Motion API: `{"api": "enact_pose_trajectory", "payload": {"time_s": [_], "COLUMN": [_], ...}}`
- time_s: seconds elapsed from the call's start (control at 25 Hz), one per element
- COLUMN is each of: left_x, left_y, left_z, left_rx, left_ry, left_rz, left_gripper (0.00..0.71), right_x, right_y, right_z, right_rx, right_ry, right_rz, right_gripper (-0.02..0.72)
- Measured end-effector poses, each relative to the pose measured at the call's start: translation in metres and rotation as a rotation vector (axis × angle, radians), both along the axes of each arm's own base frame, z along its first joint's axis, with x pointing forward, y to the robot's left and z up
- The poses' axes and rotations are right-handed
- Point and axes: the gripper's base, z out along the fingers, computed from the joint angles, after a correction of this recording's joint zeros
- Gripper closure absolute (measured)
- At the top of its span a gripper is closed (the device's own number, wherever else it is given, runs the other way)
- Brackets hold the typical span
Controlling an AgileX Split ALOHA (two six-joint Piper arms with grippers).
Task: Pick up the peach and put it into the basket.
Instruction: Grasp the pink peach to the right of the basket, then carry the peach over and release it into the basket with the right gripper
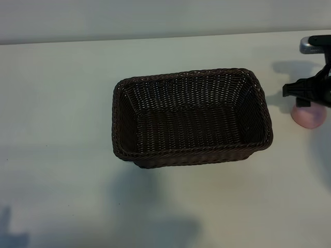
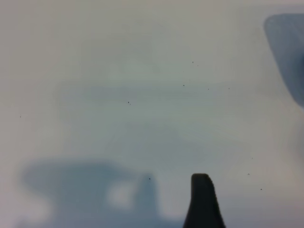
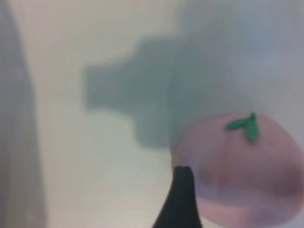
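We find the right gripper [image 1: 309,98] at the right edge of the exterior view, poised just above the peach [image 1: 309,117], fingers spread wide and holding nothing. The peach sits on the table [image 1: 62,129], well right of the basket [image 1: 192,152]. We judge the step to be the approach: centre both fingers astride the fruit before closing. Its green stem [image 3: 244,125] faces up; being round, it shows no long axis. The left gripper [image 2: 204,202] is idle, fingers apart.
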Motion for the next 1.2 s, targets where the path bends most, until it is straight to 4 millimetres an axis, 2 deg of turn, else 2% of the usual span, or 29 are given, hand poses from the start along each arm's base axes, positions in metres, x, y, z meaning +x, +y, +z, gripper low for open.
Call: {"api": "enact_pose_trajectory", "payload": {"time_s": [0.16,0.24,0.36,0.48,0.52,0.6,0.68,0.88,1.2], "left_x": [0.000,0.000,0.000,0.000,0.000,0.000,0.000,0.000,0.000], "left_y": [0.000,0.000,0.000,0.000,0.000,0.000,0.000,0.000,0.000], "left_z": [0.000,0.000,0.000,0.000,0.000,0.000,0.000,0.000,0.000], "left_rx": [0.000,0.000,0.000,0.000,0.000,0.000,0.000,0.000,0.001], "left_ry": [0.000,0.000,0.000,0.000,0.000,0.000,0.000,0.000,0.000], "left_rz": [0.000,0.000,0.000,0.000,0.000,0.000,0.000,0.000,-0.001], "left_gripper": [0.201,0.201,0.201,0.201,0.201,0.201,0.201,0.201,0.201], "right_x": [0.002,0.003,0.004,0.004,0.005,0.005,0.004,0.006,-0.001], "right_y": [0.000,0.000,0.000,0.000,0.000,0.000,0.000,-0.001,-0.001], "right_z": [-0.013,-0.017,-0.023,-0.023,-0.022,-0.020,-0.016,0.011,0.094], "right_rx": [0.003,0.004,0.004,0.004,0.005,0.005,0.004,-0.010,-0.024], "right_ry": [0.023,0.030,0.046,0.046,0.042,0.036,0.033,0.042,-0.073], "right_rz": [0.001,0.002,0.002,0.001,0.000,-0.002,-0.003,-0.005,0.025], "right_gripper": [0.113,0.145,0.286,0.528,0.581,0.640,0.658,0.662,0.663]}}
